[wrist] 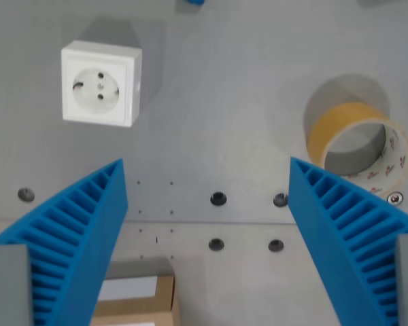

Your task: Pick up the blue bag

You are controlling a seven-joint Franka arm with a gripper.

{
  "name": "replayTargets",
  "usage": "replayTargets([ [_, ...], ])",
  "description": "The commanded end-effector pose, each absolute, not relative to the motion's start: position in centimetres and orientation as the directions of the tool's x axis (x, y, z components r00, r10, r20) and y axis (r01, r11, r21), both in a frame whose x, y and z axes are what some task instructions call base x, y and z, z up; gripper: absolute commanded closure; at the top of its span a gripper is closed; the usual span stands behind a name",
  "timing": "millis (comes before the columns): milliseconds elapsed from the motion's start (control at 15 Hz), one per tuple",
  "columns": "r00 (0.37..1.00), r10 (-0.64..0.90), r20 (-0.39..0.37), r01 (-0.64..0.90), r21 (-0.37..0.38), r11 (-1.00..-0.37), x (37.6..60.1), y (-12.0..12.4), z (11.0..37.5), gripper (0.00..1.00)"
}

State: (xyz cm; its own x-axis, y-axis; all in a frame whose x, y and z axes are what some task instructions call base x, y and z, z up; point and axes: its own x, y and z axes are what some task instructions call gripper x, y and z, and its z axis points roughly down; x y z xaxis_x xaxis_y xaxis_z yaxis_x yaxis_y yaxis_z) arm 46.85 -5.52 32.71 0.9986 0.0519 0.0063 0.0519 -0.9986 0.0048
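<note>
Overhead, the gripper (207,204) is seen with its ribbed blue jaws spread wide, nothing held between them. Only a small blue scrap (194,3) is glimpsed at the top edge; whether it is the blue bag cannot be told. A search should be made that way before any descent. Spread on the matt grey surface (217,88) are a glossy white socket (100,83), a tape roll (360,146) and a cardboard box (139,302).

The end effector (207,173) gapes above socket (100,83) and tape roll (359,146).
</note>
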Motion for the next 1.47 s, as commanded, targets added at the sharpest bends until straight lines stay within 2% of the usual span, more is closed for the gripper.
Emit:
replayTargets([
  [67, 0.998, -0.067, 0.005, -0.067, -0.017, -0.998, 48.5, -5.9, 32.3, 0.0],
  [533, 0.987, -0.159, -0.014, -0.159, -0.027, -0.987, 51.9, -6.8, 28.8, 0.0],
  [1133, 0.967, -0.253, 0.034, -0.252, -0.026, -0.967, 56.4, -7.5, 24.3, 0.0],
  [1467, 0.959, -0.281, 0.028, -0.28, -0.028, -0.959, 58.9, -8.1, 21.9, 0.0],
])
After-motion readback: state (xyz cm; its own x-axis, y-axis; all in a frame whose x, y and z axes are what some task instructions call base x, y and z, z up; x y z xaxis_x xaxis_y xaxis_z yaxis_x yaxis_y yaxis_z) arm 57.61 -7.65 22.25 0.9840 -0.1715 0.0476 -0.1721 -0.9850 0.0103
